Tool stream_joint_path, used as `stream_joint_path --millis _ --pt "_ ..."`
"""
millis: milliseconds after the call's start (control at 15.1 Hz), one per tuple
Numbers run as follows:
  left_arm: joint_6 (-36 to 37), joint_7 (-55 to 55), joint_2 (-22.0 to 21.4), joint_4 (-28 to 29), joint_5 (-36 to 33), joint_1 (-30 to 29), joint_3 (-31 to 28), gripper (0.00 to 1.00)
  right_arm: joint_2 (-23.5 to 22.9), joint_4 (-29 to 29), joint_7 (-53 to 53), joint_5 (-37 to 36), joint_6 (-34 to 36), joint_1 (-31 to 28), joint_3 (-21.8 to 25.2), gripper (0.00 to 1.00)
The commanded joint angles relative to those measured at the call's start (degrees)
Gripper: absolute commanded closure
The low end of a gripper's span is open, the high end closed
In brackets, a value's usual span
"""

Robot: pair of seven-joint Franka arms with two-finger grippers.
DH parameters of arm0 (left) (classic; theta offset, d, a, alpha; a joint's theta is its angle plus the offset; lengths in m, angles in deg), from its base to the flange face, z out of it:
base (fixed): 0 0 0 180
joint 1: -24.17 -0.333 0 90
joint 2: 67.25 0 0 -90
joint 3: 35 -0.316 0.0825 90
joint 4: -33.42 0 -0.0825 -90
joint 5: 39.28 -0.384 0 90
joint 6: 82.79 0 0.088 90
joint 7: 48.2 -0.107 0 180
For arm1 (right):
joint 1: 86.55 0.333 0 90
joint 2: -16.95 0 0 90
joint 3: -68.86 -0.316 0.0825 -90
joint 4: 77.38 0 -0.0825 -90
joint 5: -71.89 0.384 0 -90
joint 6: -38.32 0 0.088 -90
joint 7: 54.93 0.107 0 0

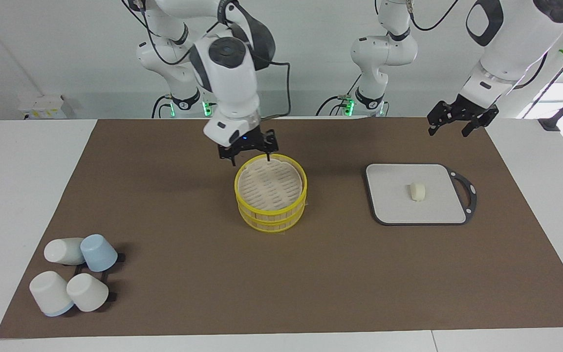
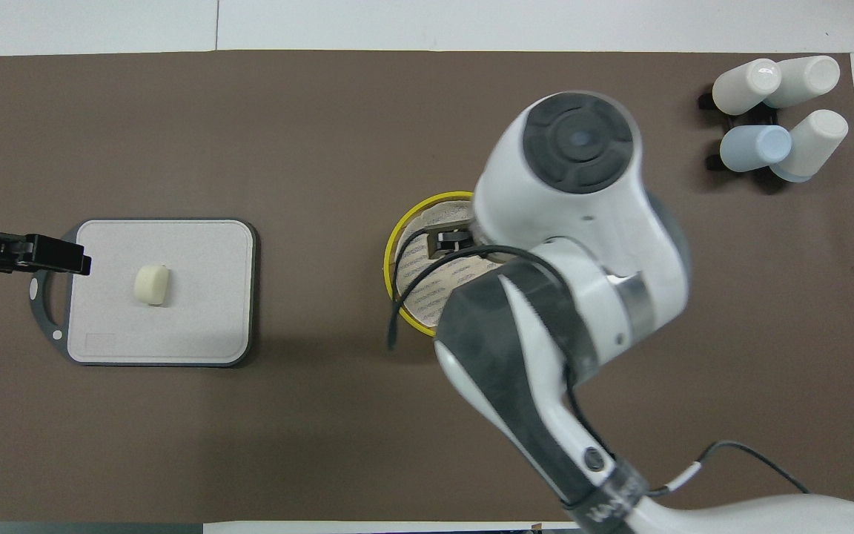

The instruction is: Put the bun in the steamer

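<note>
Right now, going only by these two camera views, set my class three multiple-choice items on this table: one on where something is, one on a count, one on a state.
1. Where does the bun lie?
A. In the steamer
B. On the grey cutting board
C. Among the cups

2. How many cups stand at the right arm's end of the table?
A. Two
B. Four
C. Six

3. What is the state of the steamer?
A. Lid on
B. Tipped over
C. Lid off, bun inside

Answers:
1 B: the bun sits on the cutting board, apart from the steamer.
2 B: three white cups and one blue cup are grouped there.
3 A: the pale lid covers the top, with the right gripper over its rim; the left gripper waits in the air near the board.
</note>
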Motion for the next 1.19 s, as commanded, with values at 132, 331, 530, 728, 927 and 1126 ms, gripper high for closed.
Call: stream_joint_path --millis 132,331,530,728,927,1126 --pt "-23.7 -8.9 0.6 19.8 0.1 -2.9 0.0 0.0 -16.0 14.8 10.2 -4.4 -2.2 6.5 0.4 0.0" --pt "-32.5 -8.9 5.2 23.3 0.1 -2.4 0.1 0.0 -15.8 12.2 10.1 -4.8 -5.6 7.5 0.3 0.0" --pt "-36.3 -9.4 8.4 23.4 0.1 -2.1 0.2 0.0 -15.7 11.3 9.6 -4.7 -6.3 6.9 0.2 0.09" --pt "-37.8 -10.0 9.6 23.3 0.0 -2.1 0.2 0.02 -15.7 11.3 9.6 -3.6 -5.9 6.8 0.2 1.0" --pt "-39.2 -10.7 10.8 23.3 0.1 -2.1 0.2 0.06 -15.3 11.4 9.5 -4.0 -4.8 7.5 0.2 1.0" --pt "-39.5 -10.7 11.4 23.4 0.1 -1.6 0.2 0.28 -14.9 12.0 9.1 -4.0 -2.6 6.5 0.2 1.0"
